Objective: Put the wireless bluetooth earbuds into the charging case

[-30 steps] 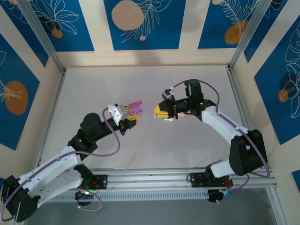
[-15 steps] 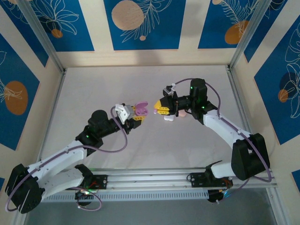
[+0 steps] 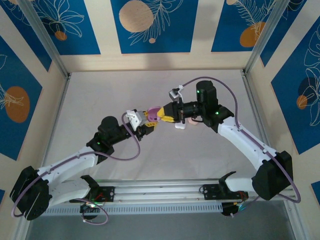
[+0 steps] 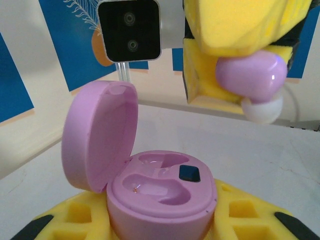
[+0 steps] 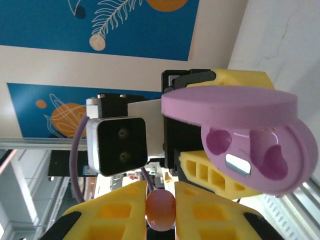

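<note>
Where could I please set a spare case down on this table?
Free: the far table strip under the back wall, the left side, and the near middle by the rail. Crowded: the centre, where the left tool holding the lilac case faces the right tool holding an earbud.

An earbud (image 4: pixel 251 75) hangs just above and right of the case (image 4: pixel 162 199).

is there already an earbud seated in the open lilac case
No, both sockets of the open lilac case are empty in the left wrist view, and an earbud hangs above it.
</note>
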Motion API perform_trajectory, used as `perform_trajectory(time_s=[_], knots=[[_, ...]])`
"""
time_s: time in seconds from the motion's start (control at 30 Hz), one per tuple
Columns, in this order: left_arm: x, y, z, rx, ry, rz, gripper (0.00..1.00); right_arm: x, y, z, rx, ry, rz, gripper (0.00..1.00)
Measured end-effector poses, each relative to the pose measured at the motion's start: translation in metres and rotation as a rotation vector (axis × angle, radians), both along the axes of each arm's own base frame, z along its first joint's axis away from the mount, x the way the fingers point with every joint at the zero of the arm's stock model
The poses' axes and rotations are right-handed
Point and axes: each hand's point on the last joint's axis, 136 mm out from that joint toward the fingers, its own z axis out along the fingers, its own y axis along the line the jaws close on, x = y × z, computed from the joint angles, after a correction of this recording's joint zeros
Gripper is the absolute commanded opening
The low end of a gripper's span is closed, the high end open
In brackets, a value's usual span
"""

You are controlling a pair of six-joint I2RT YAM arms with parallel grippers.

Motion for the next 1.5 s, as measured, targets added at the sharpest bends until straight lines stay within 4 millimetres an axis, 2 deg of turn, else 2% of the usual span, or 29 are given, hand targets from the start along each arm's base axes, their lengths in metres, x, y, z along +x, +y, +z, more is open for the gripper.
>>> perform_trajectory(time_s=[0.6,1.1,1.5], knots=[[-0.004,-0.002,0.005,-0.025,-0.025,-0.016,0.22,0.012,0.018,-0.013,-0.091,-0.057,-0.103,0.19],[-0.003,-0.003,0.000,-0.032,0.001,-0.016,0.22,0.017,0.021,-0.018,-0.155,-0.074,-0.157,0.20],[-0.003,-0.003,0.000,-0.045,0.012,-0.012,0.23,0.016,0.023,-0.020,-0.282,-0.124,-0.177,0.24]])
